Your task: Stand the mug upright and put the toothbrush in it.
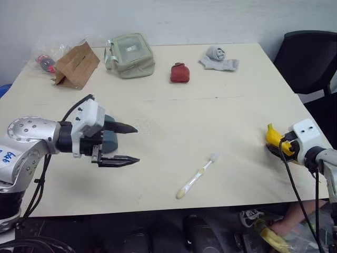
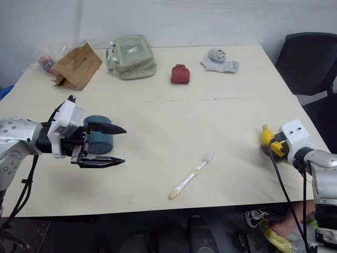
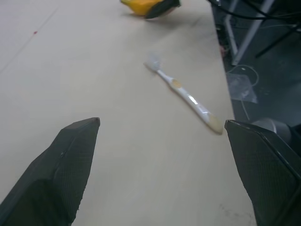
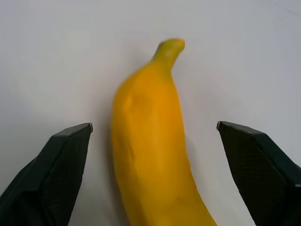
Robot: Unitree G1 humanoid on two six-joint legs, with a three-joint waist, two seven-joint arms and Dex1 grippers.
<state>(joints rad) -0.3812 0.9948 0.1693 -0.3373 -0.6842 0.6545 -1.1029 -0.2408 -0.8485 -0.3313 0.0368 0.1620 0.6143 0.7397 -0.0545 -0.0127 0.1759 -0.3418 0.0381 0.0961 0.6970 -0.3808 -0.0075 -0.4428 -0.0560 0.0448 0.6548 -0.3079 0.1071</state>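
Neither step finished, judging by how things lie. Mug (image 2: 99,141) on its side on the worktop (image 2: 210,116), partly hidden behind the left tool (image 2: 117,145), with the handle and mouth hard to make out. Toothbrush (image 2: 190,176) flat on the worktop near the front edge, bristle head toward the far side, cream end toward the front, well apart from the mug.

Left tool spread wide and empty, fingers level and pointing across the worktop toward the toothbrush, mug just behind them. Right tool (image 4: 153,134) also wide open, gripping nothing, a yellow banana (image 4: 150,141) lying between its fingers near the right edge of the worktop.

Left to do: upend the mug, then lift the toothbrush and drop it in.

Plenty of bare worktop between mug and toothbrush for standing the mug. Little margin, though, between the toothbrush's cream end and the front edge. Far side taken up by a brown paper bag (image 2: 78,65), a green pouch (image 2: 130,55), a small red pouch (image 2: 179,74) and a grey sock (image 2: 219,60), all well away from the working area. Black chair (image 2: 310,63) beyond the right edge.
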